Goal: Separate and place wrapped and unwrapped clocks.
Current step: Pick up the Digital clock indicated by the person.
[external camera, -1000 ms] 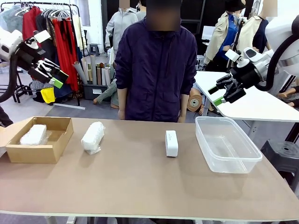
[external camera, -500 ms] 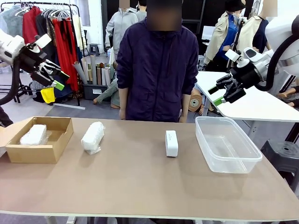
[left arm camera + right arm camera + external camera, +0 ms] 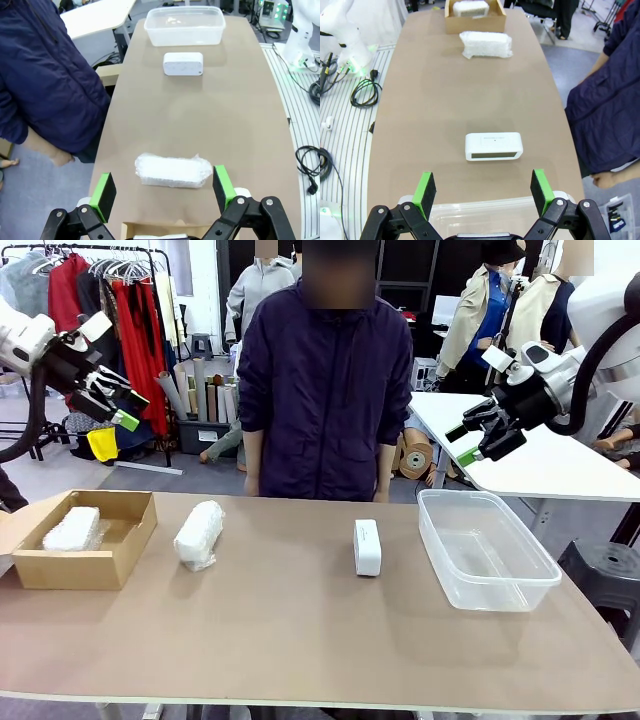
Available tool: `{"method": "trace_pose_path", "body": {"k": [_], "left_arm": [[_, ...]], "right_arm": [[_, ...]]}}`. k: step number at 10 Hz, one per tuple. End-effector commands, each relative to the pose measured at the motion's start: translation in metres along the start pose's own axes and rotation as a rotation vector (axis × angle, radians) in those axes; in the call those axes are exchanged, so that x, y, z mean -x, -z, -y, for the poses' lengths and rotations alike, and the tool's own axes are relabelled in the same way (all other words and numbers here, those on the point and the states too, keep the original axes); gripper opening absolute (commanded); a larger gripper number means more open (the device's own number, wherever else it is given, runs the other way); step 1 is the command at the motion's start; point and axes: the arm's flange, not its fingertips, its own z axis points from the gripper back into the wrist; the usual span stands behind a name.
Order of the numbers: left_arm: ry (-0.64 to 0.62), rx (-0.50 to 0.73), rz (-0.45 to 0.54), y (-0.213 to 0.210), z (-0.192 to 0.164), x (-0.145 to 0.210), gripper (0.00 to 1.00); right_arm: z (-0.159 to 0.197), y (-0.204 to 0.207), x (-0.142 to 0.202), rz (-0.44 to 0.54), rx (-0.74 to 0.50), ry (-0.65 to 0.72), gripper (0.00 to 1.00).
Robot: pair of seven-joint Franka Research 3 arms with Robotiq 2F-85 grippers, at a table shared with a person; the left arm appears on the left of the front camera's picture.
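Left pincer [image 3: 125,408] high in the air over the far left end of table [image 3: 300,640], well apart from everything on it. Below and ahead of it, in left wrist view, loose wrapped clock [image 3: 172,170], lying flat on the table just right of cardboard box [image 3: 130,540], not touching it. Right pincer [image 3: 462,444] high at the far right, above and beyond clear plastic tub [image 3: 490,585]. Below it, in right wrist view, unwrapped clock [image 3: 494,146], standing on its long edge near the middle of the table, a little left of the tub and apart from it.

Both pincers spread wide, green pads far from each other, holding nothing and touching nothing.

Cardboard box at the left end, open on top, with boxed wrapped clock [image 3: 72,528] lying flat inside, toward its left wall. Tub at the right end, no lid on it, bare bottom showing through the clear walls.

Person [image 3: 325,390] in dark blue jacket at the far side, behind the middle of the table, arms hanging down.
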Motion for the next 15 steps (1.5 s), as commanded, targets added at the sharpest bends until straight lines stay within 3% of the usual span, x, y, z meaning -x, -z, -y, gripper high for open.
{"method": "trace_pose_path", "body": {"k": [1,15], "left_arm": [[0.014,0.005,0.004,-0.0001,0.0050,-0.0002,1.00],[0.014,0.005,0.004,-0.0001,0.0050,-0.0002,1.00]], "right_arm": [[-0.0010,-0.0008,-0.0015,0.006,0.000,-0.002,1.00],[-0.0010,-0.0008,-0.0015,0.006,0.000,-0.002,1.00]]}}
